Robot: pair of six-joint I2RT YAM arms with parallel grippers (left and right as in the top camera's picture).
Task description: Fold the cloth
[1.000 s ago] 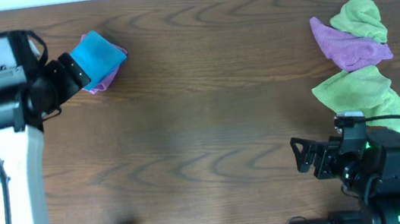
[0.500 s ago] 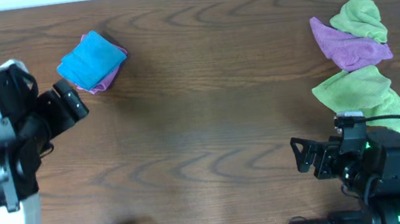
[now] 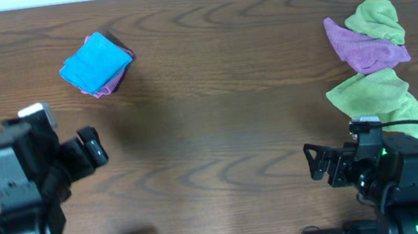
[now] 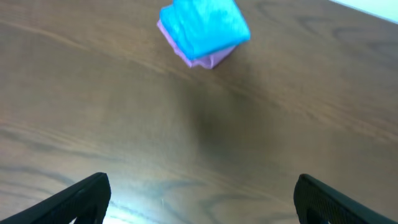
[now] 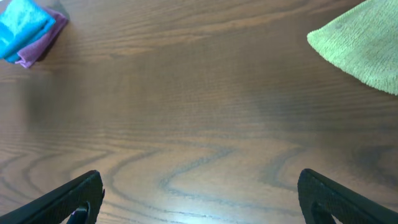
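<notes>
Now, at the lower left of the overhead view, the left hand (image 3: 93, 146) hovers over the wooden surface (image 3: 216, 108) with nothing in it, and its two fingers stand wide apart. In the left wrist view these fingers (image 4: 84, 196) appear in the two lower corners of the frame, with only wood grain between them.

Above this hand and a little to the right, in the upper left of the overhead view, lies the sky-blue cloth (image 3: 94, 63). It is folded into a compact, roughly square packet. It rests on top of a folded purple cloth (image 3: 114, 81), whose edge shows along the lower right side of the packet. The left hand is well apart from this stack and does not touch it. The right wrist view shows the same stack, small, in its upper left corner.

In the upper right of the overhead view a crumpled purple cloth (image 3: 365, 50) lies between two others. The upper lime-green cloth (image 3: 378, 16) touches its top, and the lower lime-green cloth (image 3: 374, 93) lies just below it.

At the lower right, the right hand (image 3: 315, 165) points toward the left of the frame. Its fingers are spread wide and it holds nothing. The lower lime-green cloth is just beside the right arm.
</notes>
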